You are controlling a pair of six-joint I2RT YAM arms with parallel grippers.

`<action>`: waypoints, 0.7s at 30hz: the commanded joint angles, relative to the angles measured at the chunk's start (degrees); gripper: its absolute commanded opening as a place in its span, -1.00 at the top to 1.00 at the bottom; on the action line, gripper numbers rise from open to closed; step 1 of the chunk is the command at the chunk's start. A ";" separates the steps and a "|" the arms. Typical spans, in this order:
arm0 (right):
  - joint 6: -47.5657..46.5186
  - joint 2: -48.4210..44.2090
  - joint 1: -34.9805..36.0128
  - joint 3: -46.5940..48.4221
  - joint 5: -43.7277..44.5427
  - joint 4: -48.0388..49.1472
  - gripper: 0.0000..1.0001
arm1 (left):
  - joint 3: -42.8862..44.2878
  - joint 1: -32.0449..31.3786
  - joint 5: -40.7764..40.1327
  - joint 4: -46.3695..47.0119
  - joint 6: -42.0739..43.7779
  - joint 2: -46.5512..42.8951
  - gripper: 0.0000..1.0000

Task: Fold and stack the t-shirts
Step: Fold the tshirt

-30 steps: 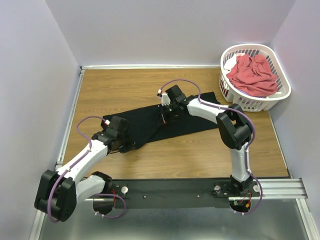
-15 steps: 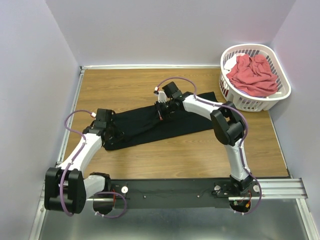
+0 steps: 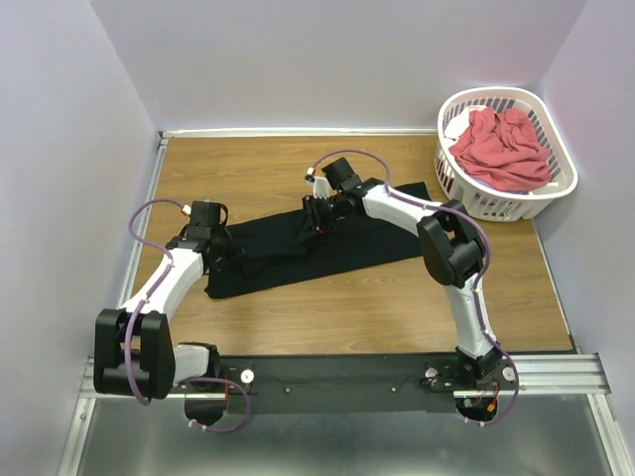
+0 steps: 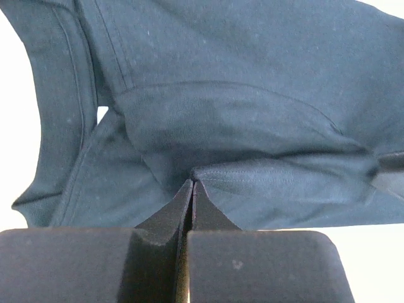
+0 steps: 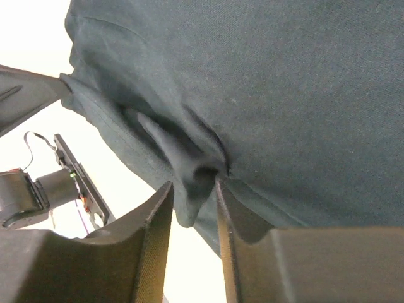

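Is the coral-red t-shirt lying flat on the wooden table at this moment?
No, the coral-red t-shirt lies bunched up inside the white laundry basket.

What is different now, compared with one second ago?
The left gripper moved left and away from the bases, pulling that end of the black t-shirt along. The right gripper shifted slightly left and farther back. The left jaws stay shut on the cloth; the right jaws are opening. The coral-red t-shirt and basket are unchanged.

T-shirt (image 3: 347, 253) flat on table (image 3: 397, 307) middle; basket (image 3: 488, 203) at far right corner (second t-shirt (image 3: 501, 149) heaped inside).
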 commanded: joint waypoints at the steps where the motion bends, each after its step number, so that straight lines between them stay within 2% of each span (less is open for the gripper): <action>1: -0.44 -4.45 -0.41 0.56 3.01 -1.04 0.15 | 1.11 0.69 -1.71 2.46 2.33 2.18 0.89; 5: -1.40 -7.80 -0.76 -0.58 6.98 -0.86 0.13 | 0.93 1.30 -1.71 3.61 2.86 3.33 0.89; 7: -4.82 -9.55 -0.76 -1.81 7.68 -0.78 0.02 | 1.11 1.48 -1.45 3.87 2.95 3.59 0.89; 13: -16.42 -12.80 -0.06 -7.95 8.29 -0.77 -0.05 | -0.38 1.39 0.75 3.44 2.33 0.70 0.89; 15: -21.41 -15.00 1.69 -11.47 11.54 -0.16 -0.10 | -0.82 1.48 0.92 3.00 2.33 -0.71 0.89; 19: -28.02 -18.52 7.39 -16.74 24.69 3.60 -0.34 | -1.61 1.48 1.36 2.73 2.42 -1.68 0.89; 21: -30.39 -19.84 8.81 -18.68 27.62 6.15 -0.47 | -2.23 1.39 1.71 2.64 2.42 -1.94 0.89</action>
